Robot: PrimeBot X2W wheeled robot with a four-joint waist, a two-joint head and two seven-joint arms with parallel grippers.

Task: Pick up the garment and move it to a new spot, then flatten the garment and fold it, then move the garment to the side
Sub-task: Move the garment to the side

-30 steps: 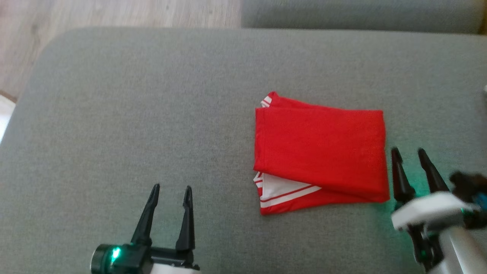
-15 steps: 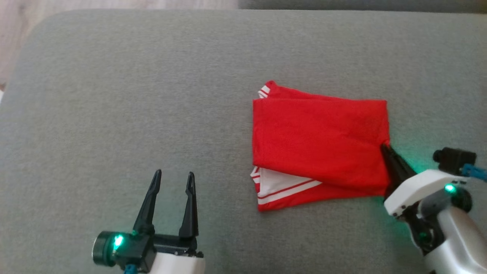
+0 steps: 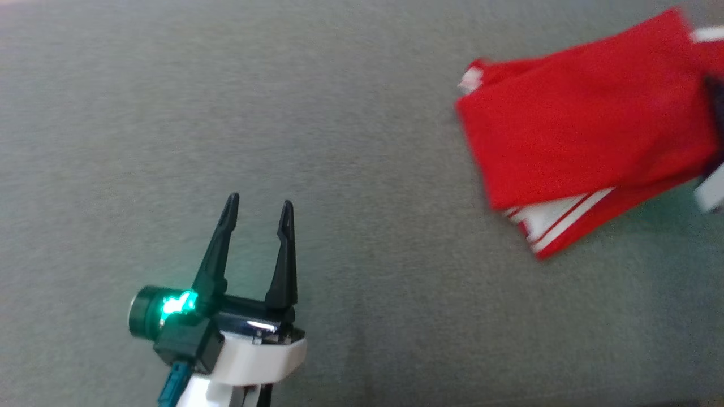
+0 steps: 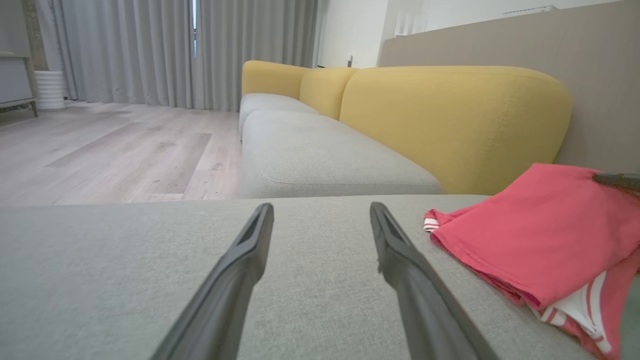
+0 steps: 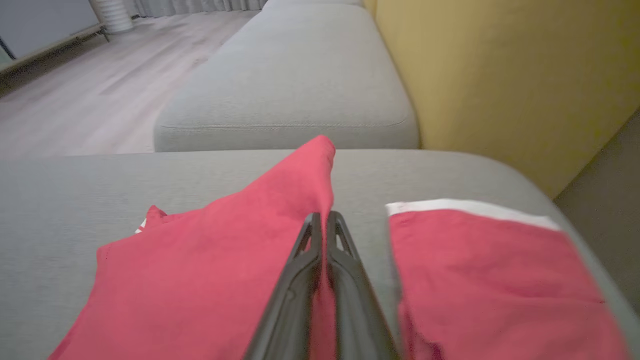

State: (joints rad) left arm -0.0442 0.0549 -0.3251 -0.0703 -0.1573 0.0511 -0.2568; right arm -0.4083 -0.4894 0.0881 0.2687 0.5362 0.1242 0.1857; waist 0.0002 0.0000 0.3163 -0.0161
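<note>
Left gripper (image 3: 259, 201): two long black fingers (image 3: 218, 254) tapering to thin points, a narrow slot near each tip. Dark base block carries a stubby cylinder (image 3: 148, 310) on one side, glowing green. Behind it is a glossy white wrist shell (image 3: 257, 356) with a bright metal strip (image 3: 254, 325) on its top edge, and a teal cable plug (image 3: 174, 385) below. Right gripper (image 5: 324, 216): matching dark grey fingers, with cut-outs by the tips. Pale housing corner (image 3: 711, 192), blurred.
</note>
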